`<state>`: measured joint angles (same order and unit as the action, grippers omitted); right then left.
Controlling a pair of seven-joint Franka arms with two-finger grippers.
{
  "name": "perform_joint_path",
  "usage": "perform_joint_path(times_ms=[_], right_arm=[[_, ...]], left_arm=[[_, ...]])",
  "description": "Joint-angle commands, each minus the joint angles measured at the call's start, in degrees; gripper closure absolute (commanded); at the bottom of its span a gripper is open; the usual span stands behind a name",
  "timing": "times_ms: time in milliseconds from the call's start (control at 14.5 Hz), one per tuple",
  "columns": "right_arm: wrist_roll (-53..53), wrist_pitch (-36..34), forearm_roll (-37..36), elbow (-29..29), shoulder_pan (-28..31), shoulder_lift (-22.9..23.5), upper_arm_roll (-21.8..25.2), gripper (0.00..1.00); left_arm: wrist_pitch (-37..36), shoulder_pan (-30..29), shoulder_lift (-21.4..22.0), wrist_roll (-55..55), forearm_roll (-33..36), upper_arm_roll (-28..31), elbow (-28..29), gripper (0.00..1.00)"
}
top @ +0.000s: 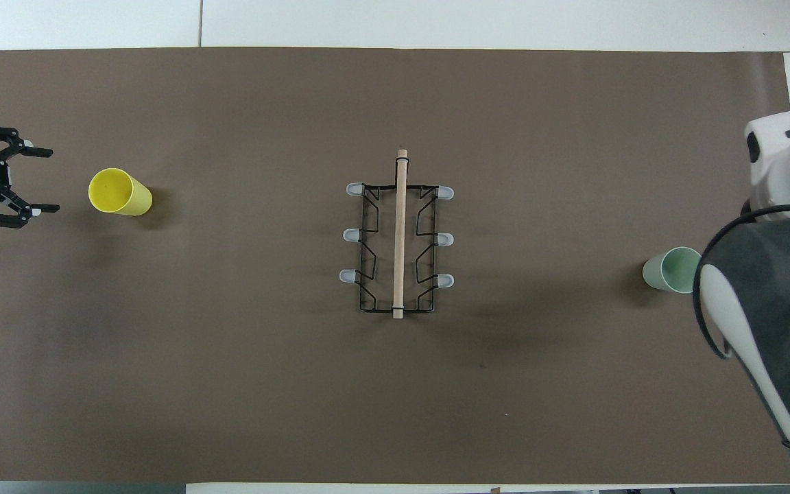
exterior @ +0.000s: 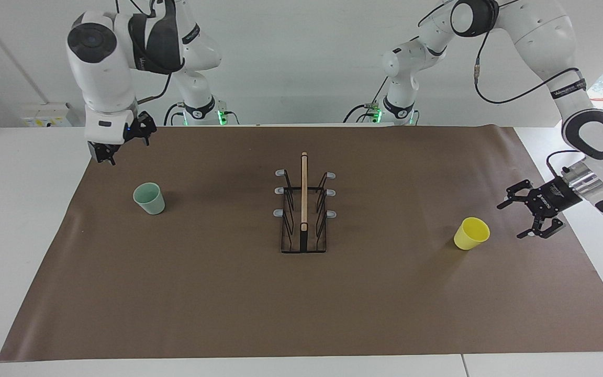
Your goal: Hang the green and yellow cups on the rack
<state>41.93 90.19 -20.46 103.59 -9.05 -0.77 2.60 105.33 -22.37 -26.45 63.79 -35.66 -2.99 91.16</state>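
The pale green cup [exterior: 149, 198] stands mouth up on the brown mat toward the right arm's end; it also shows in the overhead view [top: 669, 269]. The yellow cup [exterior: 471, 233] stands mouth up toward the left arm's end [top: 119, 192]. The rack [exterior: 304, 193] stands at the mat's middle [top: 400, 233] with all pegs bare. My left gripper [exterior: 511, 221] is open, turned sideways and low, beside the yellow cup and apart from it [top: 52, 180]. My right gripper [exterior: 123, 141] is open and empty, raised over the mat's edge near the green cup; the arm hides it in the overhead view.
The brown mat [exterior: 228, 293] covers most of the white table [exterior: 19, 235]. The right arm's upper links [top: 772, 288] hang over the mat's end beside the green cup.
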Motion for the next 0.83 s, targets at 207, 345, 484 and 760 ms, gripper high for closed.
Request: perform_joint_path(times_ms=[207,345,484,760], right_arm=[[1.7,-0.5,-12.6,-1.7,-6.6,8.8,-1.3,0.0],[2.6,-1.6,-17.1,-1.7,-8.3,11.5,-1.4,0.0],[6.8,-3.3,-23.0,-0.6,-12.1,14.3,-1.5,0.0],[10.0,-3.2,-26.3,4.3,-16.3,15.9,-1.5,0.0]], left_arm=[[2.9,-1.2,-1.2,0.2,-1.7,-0.9,4.6,0.0],[5.6,-1.3,0.0,-0.2,-2.1,-1.1,8.7,0.0],[8.5,-1.1,1.0,-0.8,-6.0,-1.1,12.4,0.0],[13.1,0.7,2.3,-0.9,-13.2,-1.2,16.4,0.0]])
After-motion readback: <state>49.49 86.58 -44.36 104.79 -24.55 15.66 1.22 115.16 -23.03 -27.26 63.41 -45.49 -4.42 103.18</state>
